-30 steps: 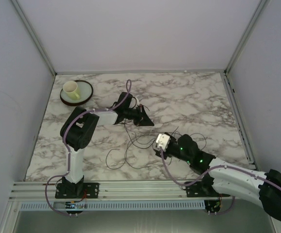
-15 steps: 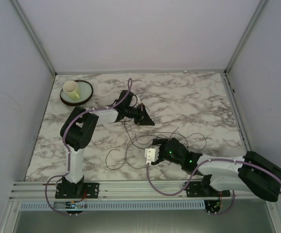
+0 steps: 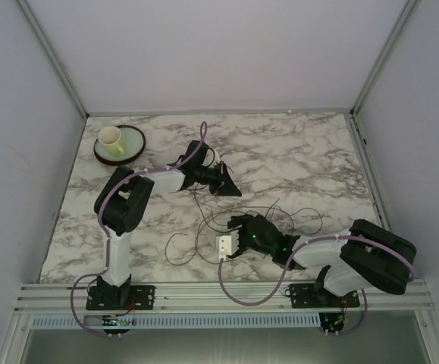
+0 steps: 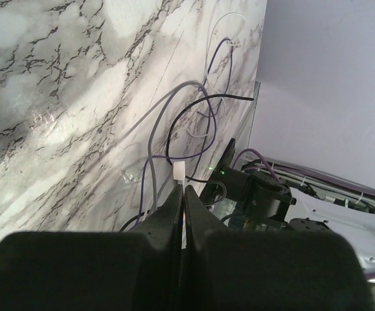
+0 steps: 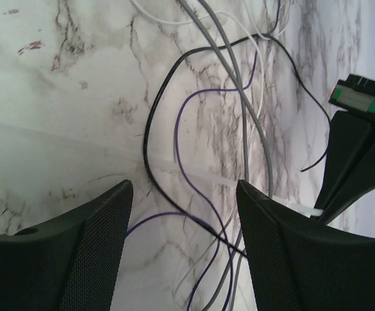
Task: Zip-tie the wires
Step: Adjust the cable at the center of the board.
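Observation:
The wires (image 3: 280, 216) lie in loose loops on the marble table (image 3: 295, 152), in front of centre. In the wrist views they show as black, purple and grey strands (image 4: 193, 123) (image 5: 193, 129). My left gripper (image 3: 230, 189) (image 4: 182, 191) hovers at the bunch's back edge, near its middle. It is shut on a thin white zip tie (image 4: 180, 173) that sticks out past its tips. My right gripper (image 3: 236, 224) (image 5: 184, 220) hangs low over the bunch's left part, open. Black and purple strands cross the table between its fingers (image 5: 96, 253), touched by neither.
A pale cup (image 3: 111, 138) stands on a round plate (image 3: 134, 148) at the back left corner. Enclosure walls close in the table on three sides. A metal rail (image 3: 204, 292) runs along the near edge by the arm bases.
My right arm has swung left and folded in, carrying its gripper down and leftwards over the wires, its jaws a little wider. The left gripper has barely moved.

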Tool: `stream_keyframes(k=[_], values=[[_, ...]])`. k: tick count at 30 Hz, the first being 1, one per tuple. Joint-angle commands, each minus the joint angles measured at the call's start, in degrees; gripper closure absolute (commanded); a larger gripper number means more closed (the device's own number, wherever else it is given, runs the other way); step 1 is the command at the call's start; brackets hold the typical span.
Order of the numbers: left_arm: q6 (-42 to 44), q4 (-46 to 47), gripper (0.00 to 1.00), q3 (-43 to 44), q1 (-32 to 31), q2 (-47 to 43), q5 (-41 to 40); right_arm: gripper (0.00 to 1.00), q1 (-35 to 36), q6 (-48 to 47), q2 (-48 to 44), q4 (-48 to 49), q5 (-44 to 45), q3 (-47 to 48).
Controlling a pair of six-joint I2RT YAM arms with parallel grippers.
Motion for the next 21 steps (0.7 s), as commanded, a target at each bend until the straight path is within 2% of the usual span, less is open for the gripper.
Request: stream_keyframes(k=[1,9,21], values=[[0.0,-0.4,1.0,0.3,0.1,0.5,1.1,0.35,0.4,-1.4,4.4,4.5,0.2,2.3],[-0.4,1.0,1.0,-1.8,0.0,0.4,0.7,0.35,-2.0,-1.6,10.1,8.3,1.9,3.7],[-0.7,1.5,1.0,-3.2,-0.1,0.4,0.6,0.35,-8.9,-2.0,12.1,11.4,5.2,5.7]])
